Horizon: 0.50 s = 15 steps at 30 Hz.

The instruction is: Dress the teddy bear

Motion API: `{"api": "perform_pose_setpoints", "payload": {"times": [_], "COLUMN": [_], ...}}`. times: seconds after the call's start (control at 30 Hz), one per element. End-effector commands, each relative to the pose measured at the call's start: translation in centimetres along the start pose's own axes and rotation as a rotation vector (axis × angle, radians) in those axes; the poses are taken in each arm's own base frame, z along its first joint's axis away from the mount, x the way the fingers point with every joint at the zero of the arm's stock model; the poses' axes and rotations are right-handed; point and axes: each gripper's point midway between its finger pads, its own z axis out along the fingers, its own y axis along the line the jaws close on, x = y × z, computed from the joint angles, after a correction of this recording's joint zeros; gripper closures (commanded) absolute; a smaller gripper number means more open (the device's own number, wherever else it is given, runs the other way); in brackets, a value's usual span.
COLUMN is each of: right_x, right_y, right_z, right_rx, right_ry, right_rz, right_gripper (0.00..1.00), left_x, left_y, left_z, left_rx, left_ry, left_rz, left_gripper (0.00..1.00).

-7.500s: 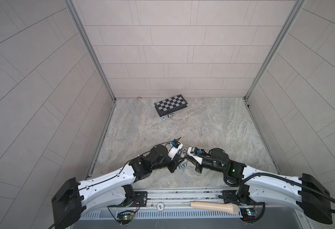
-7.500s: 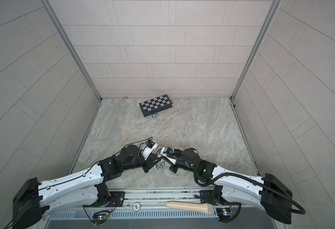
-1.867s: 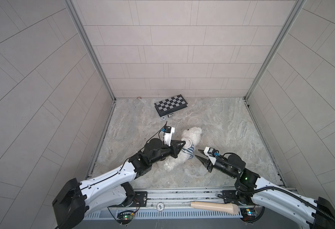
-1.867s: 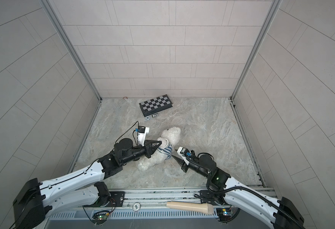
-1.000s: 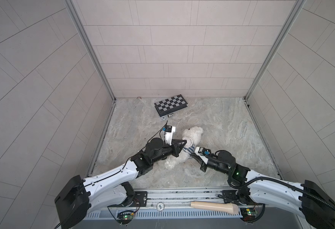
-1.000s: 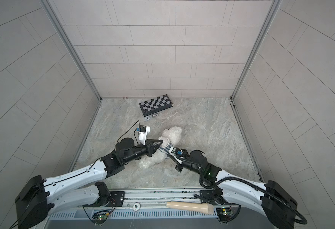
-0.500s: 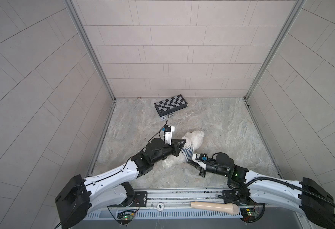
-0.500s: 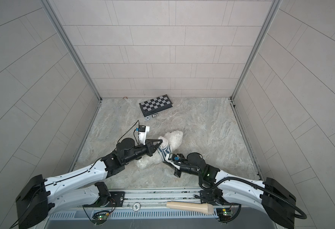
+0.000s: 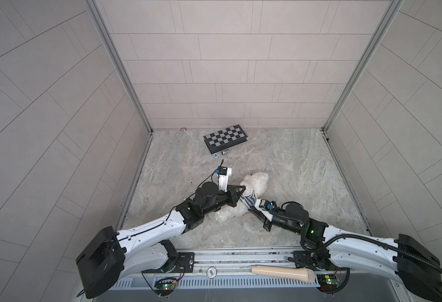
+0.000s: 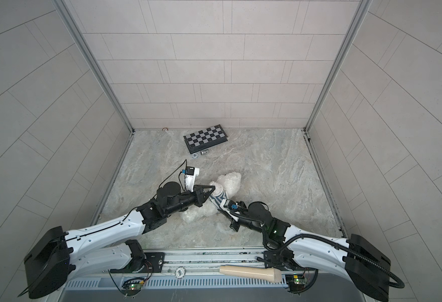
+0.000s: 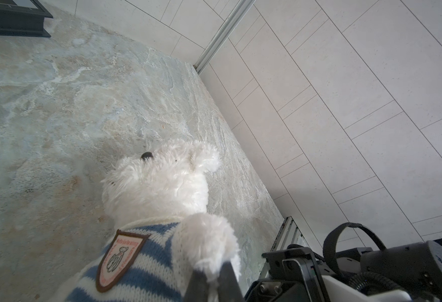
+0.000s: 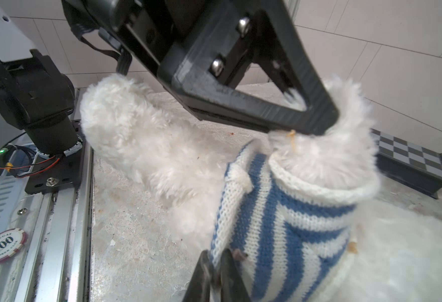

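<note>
White teddy bear (image 9: 257,181), paw in L hand (image 9: 243,189) — R hand (image 12: 214,274) grip unclear

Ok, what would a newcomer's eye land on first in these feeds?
The fluffy white teddy bear lying mid-table, with a blue-and-white striped shirt over its chest. The left hand is pinched shut on one paw, and the right hand sits at the shirt's lower hem. A checkerboard lies by the back wall.

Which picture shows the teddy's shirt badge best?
The left wrist view: the badge is close and faces the camera. The right wrist view shows only stripes of the shirt; in both top views the badge is too small.
</note>
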Motion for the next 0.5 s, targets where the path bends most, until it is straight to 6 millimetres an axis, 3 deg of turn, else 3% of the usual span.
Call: {"api": "perform_pose_setpoints", "payload": {"times": [0.0,0.27,0.47], "right_x": [-0.1,-1.8,-0.4], "right_y": [-0.8,-3.0,-7.4], "right_z": [-0.7,-2.7,-3.3], "right_rx": [0.053,0.183,0.349], "right_ry": [-0.010,-0.080,-0.010], "right_rz": [-0.016,0.033,0.233], "right_gripper": [0.77,0.58,0.51], "left_x": [-0.4,0.3,3.1], "left_y": [-0.3,3.1,1.8], "left_z": [-0.2,-1.0,0.6], "left_rx": [0.006,-0.218,-0.203], "left_ry": [-0.003,0.057,0.140], "left_rz": [0.039,0.113,0.162], "left_gripper": [1.00,1.00,1.00]}}
